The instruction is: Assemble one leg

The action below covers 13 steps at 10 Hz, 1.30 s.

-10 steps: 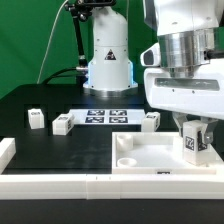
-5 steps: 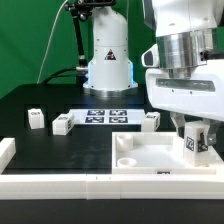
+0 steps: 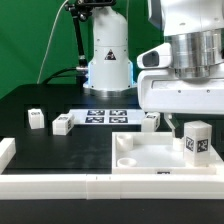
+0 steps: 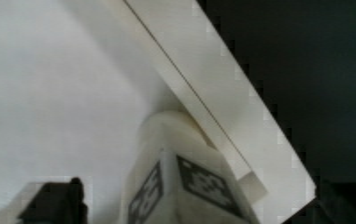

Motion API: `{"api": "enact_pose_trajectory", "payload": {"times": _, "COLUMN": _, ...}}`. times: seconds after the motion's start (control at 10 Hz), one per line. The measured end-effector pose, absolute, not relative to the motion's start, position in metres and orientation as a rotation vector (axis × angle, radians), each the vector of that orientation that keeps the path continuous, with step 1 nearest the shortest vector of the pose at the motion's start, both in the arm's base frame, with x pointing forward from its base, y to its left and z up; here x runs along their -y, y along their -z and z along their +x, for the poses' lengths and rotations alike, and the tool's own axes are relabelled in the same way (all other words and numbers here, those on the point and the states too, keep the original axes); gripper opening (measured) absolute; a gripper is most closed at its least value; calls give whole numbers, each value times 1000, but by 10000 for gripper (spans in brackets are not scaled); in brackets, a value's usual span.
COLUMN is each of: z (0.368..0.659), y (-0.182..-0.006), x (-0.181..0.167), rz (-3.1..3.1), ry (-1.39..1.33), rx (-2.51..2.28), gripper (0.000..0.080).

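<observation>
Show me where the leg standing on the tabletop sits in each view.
Exterior view: the leg stands upright on the tabletop at the exterior view's right, under the gripper.
Wrist view: the same leg shows close up, tags facing the camera.
Shared landmark: the tabletop's white surface.

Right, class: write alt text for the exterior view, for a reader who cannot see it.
A white leg with a black-and-white tag stands upright on the corner of the white tabletop, at the exterior view's right, just below the robot's gripper. Three more small white pieces lie on the black table near the marker board.
</observation>
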<state>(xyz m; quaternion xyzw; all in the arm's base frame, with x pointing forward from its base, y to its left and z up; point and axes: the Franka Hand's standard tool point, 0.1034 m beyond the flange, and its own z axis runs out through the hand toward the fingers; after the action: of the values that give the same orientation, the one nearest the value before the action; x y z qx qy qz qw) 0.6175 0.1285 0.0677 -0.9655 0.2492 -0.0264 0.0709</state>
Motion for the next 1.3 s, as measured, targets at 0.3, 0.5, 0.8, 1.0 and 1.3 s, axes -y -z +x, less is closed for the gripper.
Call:
{"api": "enact_pose_trajectory", "payload": {"times": 0.3, "z": 619, "y": -69, "x": -128, "rz": -3027, "ry": 120, "rx": -269, "gripper": 649}}
{"api": "enact_pose_trajectory", "payload": {"times": 0.5, "z": 620, "y": -71, "x": -130, "rz": -3082, "ry": 131, "rx": 68, "gripper": 649}}
{"api": "enact_pose_trajectory", "payload": {"times": 0.8, "z": 620, "y": -71, "x": -128, "rz": -3078, "ry": 125, "rx": 428, "gripper": 649}}
{"api": "enact_pose_trajectory", "payload": {"times": 1.0, "z": 620, "y": -71, "x": -128, "rz": -3080, "ry": 124, "rx": 407, "gripper": 610}}
{"api": "enact_pose_trajectory", "payload": {"times": 1.3, "z": 620, "y": -71, "x": -127, "rz": -3082, "ry": 125, "rx": 406, "gripper": 315}}
